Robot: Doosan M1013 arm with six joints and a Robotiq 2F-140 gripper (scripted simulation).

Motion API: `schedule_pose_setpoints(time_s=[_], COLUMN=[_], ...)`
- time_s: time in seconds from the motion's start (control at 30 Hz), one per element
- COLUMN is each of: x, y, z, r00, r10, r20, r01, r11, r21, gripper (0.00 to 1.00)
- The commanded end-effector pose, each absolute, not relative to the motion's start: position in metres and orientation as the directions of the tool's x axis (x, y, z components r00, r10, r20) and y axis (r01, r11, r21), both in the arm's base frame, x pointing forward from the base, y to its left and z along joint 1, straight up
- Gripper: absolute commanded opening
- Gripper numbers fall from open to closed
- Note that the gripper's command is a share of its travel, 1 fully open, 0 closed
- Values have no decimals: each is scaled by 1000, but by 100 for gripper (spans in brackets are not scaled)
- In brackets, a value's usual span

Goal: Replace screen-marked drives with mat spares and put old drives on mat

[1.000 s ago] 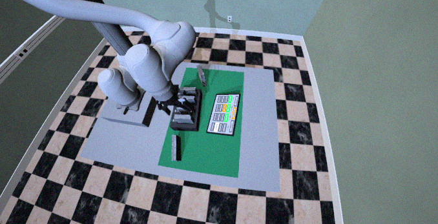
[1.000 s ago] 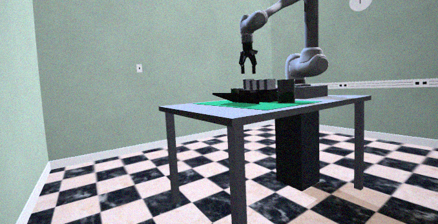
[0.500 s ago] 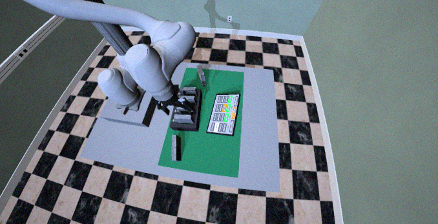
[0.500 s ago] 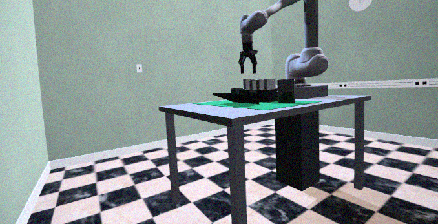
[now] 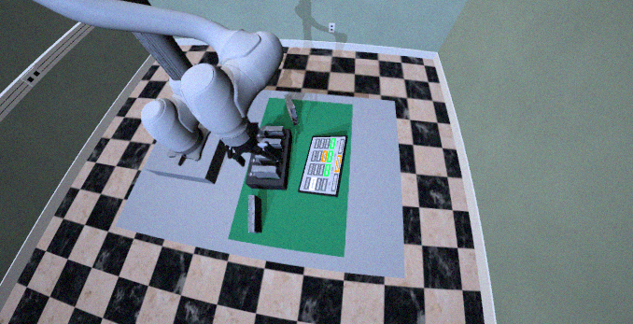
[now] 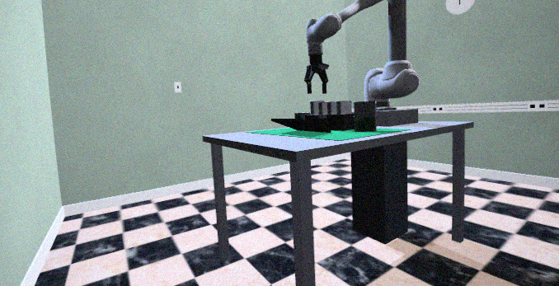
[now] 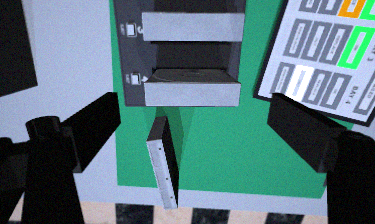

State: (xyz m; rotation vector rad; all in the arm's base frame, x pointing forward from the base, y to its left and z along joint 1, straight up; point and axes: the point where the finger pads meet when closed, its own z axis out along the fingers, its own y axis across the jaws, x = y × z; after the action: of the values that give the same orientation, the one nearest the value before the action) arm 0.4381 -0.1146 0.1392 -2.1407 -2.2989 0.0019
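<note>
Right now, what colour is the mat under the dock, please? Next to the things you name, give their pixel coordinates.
The mat [image 5: 303,229] [image 6: 346,137] [image 7: 239,165] is green, clearest from the top.

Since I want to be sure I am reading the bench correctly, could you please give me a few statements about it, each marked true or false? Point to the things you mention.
1. The gripper [image 5: 256,154] [image 6: 317,91] [image 7: 194,108] is open. True.
2. The dock [image 5: 267,185] [image 6: 342,124] [image 7: 134,97] stands on the green mat [image 5: 303,229] [image 6: 350,136] [image 7: 239,165]. True.
3. The screen [image 5: 322,165] [image 7: 319,60] lies on the bare table, off the mat. False: it is on the mat.
4. All drives are in the dock. False: two stand outside it.
</note>
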Motion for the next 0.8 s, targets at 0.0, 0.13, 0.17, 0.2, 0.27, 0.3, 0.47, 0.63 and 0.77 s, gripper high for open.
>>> schedule_pose_setpoints(time_s=[0.0, 0.13, 0.17, 0.2, 0.27, 0.3, 0.47, 0.63, 0.77], x=[438, 438, 438, 438, 438, 438, 438, 438, 438], y=[-115, -115, -115, -115, -115, -115, -115, -115, -115], z=[139, 138, 138, 138, 137, 136, 135, 132, 129], r00=[-71, -71, -71, -71, -71, -71, -71, -71, -71], r10=[997, 997, 997, 997, 997, 997, 997, 997, 997], r20=[-1, 0, 0, 0, 0, 0, 0, 0, 0], r01=[997, 997, 997, 997, 997, 997, 997, 997, 997], r11=[71, 71, 71, 71, 71, 71, 71, 71, 71], r21=[0, 0, 0, 0, 0, 0, 0, 0, 0], gripper=[89, 89, 89, 89, 89, 89, 89, 89, 89])
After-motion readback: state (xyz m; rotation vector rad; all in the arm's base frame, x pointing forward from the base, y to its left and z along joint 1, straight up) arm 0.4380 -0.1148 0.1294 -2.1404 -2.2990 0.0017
